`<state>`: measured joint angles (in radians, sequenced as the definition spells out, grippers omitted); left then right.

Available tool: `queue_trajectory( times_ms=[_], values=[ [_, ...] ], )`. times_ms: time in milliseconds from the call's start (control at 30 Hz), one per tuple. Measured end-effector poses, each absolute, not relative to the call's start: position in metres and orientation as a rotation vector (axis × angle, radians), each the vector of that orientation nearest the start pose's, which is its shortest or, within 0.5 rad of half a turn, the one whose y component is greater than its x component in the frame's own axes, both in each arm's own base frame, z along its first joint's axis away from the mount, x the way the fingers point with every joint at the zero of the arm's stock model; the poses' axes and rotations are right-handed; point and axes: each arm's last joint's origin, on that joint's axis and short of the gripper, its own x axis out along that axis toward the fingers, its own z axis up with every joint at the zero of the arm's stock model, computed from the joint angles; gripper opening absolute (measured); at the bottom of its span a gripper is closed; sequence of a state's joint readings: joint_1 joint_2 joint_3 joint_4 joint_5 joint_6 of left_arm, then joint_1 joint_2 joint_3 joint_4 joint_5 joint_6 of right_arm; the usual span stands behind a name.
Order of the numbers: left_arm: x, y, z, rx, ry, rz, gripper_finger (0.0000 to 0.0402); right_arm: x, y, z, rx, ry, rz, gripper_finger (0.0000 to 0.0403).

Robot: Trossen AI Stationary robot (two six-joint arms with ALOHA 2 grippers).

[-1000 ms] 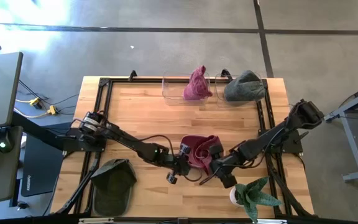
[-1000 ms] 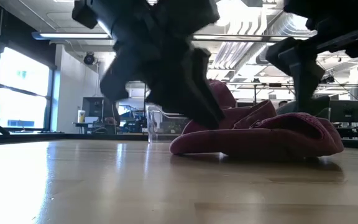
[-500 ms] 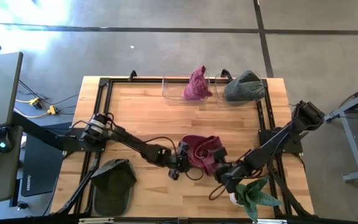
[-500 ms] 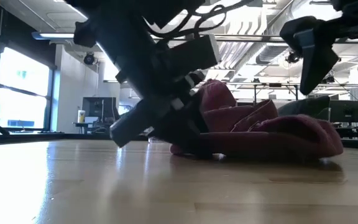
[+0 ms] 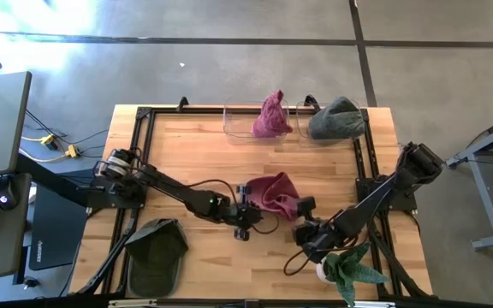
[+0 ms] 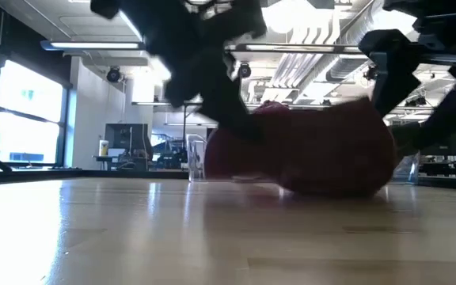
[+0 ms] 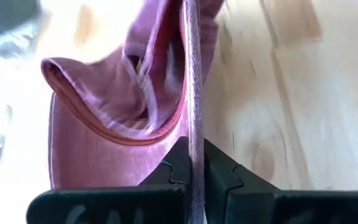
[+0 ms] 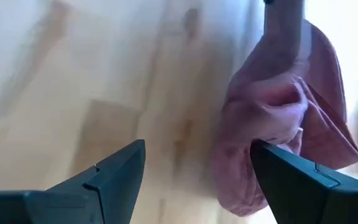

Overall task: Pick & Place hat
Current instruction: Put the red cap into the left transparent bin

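Note:
A maroon hat (image 5: 275, 194) is bunched up at the middle of the table; in the low view the hat (image 6: 307, 154) is a blurred lump. My left gripper (image 5: 248, 208) is at its left side, shut on its edge. My right gripper (image 5: 305, 224) stands open just near-right of the hat, its fingers apart with the hat (image 8: 278, 124) ahead of them, untouched. A dark green hat (image 5: 154, 257) lies flat at the near left corner. My left gripper pinches a thin edge of the maroon hat (image 7: 193, 134) between its two shut fingers (image 7: 173, 171). It comes at the hat from the table's left, slanting down. The rest of the hat spreads beyond the fingertips; whether its underside is on the table, I cannot tell.
Two clear bins stand at the far edge: one (image 5: 240, 120) holds another maroon hat (image 5: 270, 115), the other (image 5: 359, 135) a grey-green hat (image 5: 336, 118). A small potted plant (image 5: 345, 267) stands near the right front corner, close to my right arm.
My left gripper has shut on the maroon hat's edge and gone toward the far edge and up. The hat, which lay spread on the table, is now gathered into a narrower bunch and drawn a little toward the far edge. My right gripper has drawn back from the hat, staying open.

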<state>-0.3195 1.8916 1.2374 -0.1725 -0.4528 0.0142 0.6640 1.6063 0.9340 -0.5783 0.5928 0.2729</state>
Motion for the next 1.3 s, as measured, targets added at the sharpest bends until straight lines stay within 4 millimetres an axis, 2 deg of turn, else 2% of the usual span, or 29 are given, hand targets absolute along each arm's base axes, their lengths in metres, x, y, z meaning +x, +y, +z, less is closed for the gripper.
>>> queue_trajectory(
  times_ms=[167,333,500,633,767,867,933,1067,1200,1300],
  values=[
    [0.38,-0.112,0.189,0.305,0.759,0.137,0.0004,0.243,0.158,0.168,-0.478,0.956,-0.232,0.0286],
    [0.379,-0.112,0.189,0.312,0.767,0.141,0.0003,0.252,0.152,0.166,-0.416,0.949,-0.25,0.0259],
    [0.373,-0.11,0.184,0.365,0.844,0.124,0.0003,0.258,0.15,0.169,-0.348,0.986,-0.117,0.0178],
    [0.368,-0.113,0.181,0.393,0.899,0.091,0.0003,0.268,0.15,0.173,-0.229,0.978,0.064,0.01],
    [0.362,-0.123,0.179,0.452,0.938,-0.023,0.0003,0.281,0.15,0.178,-0.172,0.914,0.226,0.0039],
    [0.357,-0.133,0.178,0.488,0.951,-0.054,0.0003,0.284,0.148,0.18,-0.181,0.891,0.256,0.0007],
    [0.354,-0.138,0.177,0.51,0.962,-0.053,0.0003,0.283,0.146,0.18,-0.194,0.898,0.256,0.0008],
    [0.35,-0.141,0.176,0.545,0.976,-0.033,0.0003,0.28,0.144,0.179,-0.185,0.945,0.249,0.0051],
    [0.35,-0.14,0.176,0.543,0.984,-0.031,0.0003,0.277,0.144,0.176,-0.209,0.976,0.264,0.0128],
    [0.35,-0.139,0.176,0.543,0.985,-0.031,0.0003,0.277,0.149,0.17,-0.344,0.962,0.288,0.0197]
  ],
)
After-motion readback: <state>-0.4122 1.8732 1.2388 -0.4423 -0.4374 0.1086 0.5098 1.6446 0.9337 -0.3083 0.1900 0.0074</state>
